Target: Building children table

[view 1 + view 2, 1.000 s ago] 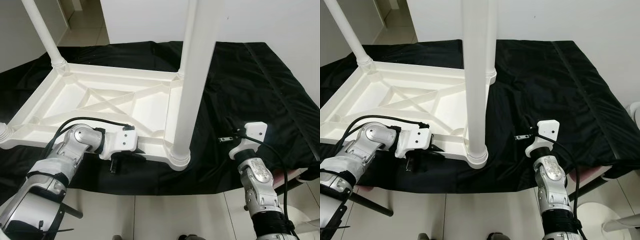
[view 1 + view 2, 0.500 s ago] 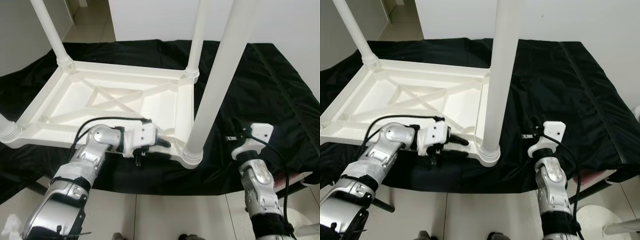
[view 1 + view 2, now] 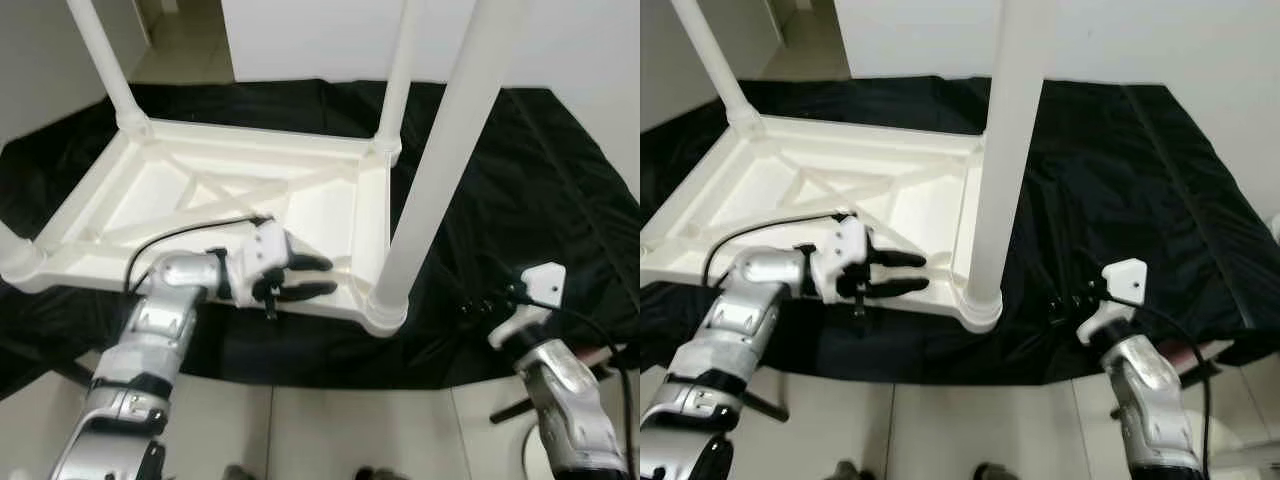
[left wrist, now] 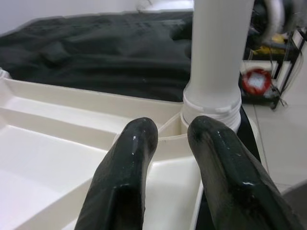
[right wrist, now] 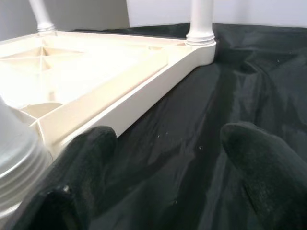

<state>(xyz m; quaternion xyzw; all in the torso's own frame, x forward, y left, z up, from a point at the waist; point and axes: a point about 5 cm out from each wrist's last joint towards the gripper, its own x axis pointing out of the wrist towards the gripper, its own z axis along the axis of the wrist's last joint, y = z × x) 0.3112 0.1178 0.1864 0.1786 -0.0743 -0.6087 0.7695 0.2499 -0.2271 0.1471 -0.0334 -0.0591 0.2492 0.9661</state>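
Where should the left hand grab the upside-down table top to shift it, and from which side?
Grip the near long rim of the table top, beside the near leg. Come from the robot's side, one finger over the rim and one outside: it is a thin upright wall. The left hand sits there already, fingers slightly apart.

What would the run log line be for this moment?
phase: table assembly | left gripper: open, over upturned table front rim near leg | right gripper: open, above black cloth
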